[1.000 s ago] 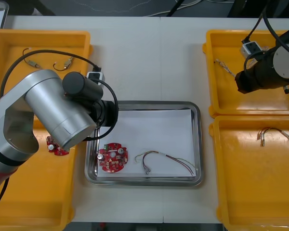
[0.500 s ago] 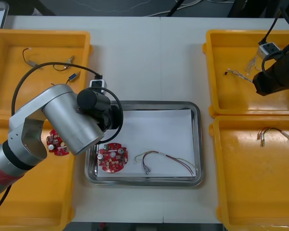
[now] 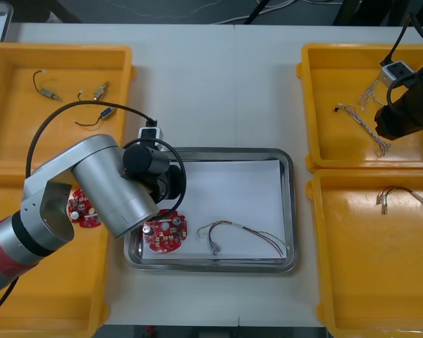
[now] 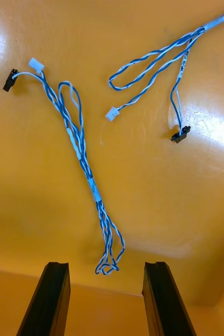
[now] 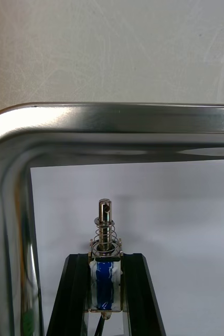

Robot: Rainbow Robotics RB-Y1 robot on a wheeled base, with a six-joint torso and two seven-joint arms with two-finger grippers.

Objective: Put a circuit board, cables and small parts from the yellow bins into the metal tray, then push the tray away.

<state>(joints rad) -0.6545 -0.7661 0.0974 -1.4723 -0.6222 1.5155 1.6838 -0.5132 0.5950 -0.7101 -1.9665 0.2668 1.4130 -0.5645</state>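
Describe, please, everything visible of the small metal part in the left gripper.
The small metal part is a shiny pin with a cross hole near its tip, ringed by a coil spring, rising from a metal frame around a blue body. The left gripper clamps that body, holding it above the white inside of the metal tray, near a corner.

Small metal part [image 5: 106, 247] in left gripper [image 5: 106, 258]

A blue-bodied small metal part [image 5: 106, 226] is clamped in the left pincer [image 5: 106, 258] over a corner of the metal tray [image 5: 117, 123]; a circuit board [image 3: 164, 232] lies inside.
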